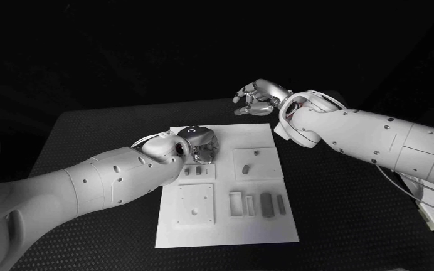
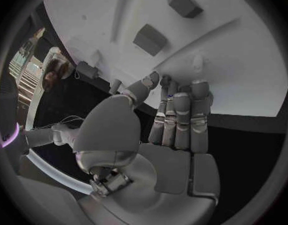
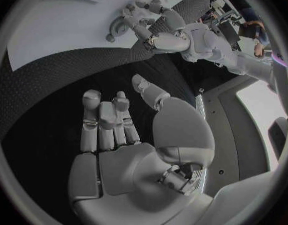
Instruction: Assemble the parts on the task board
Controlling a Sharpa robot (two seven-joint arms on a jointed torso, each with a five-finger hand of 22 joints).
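The white task board point(image 1: 271, 230) lies in the middle of the black table. Grey parts lie on it: two small ones point(image 1: 192, 171) side by side, one point(image 1: 246, 169) on a raised square, and two long bars point(image 1: 273, 203) near the slots. My left hand point(image 1: 197, 145) hangs over the board's far left corner with its fingertips down at the surface. In the left wrist view its fingers point(image 2: 181, 115) lie curled and close together, thumb alongside, hiding anything beneath the tips. My right hand point(image 1: 258, 98) hovers beyond the board's far edge, its fingers point(image 3: 106, 120) loosely curled, holding nothing.
A square plate with small holes point(image 1: 196, 204) sits at the board's near left. Two block-shaped parts point(image 2: 150, 39) lie just ahead of the left fingertips. Bare black table point(image 1: 352, 221) surrounds the board on all sides.
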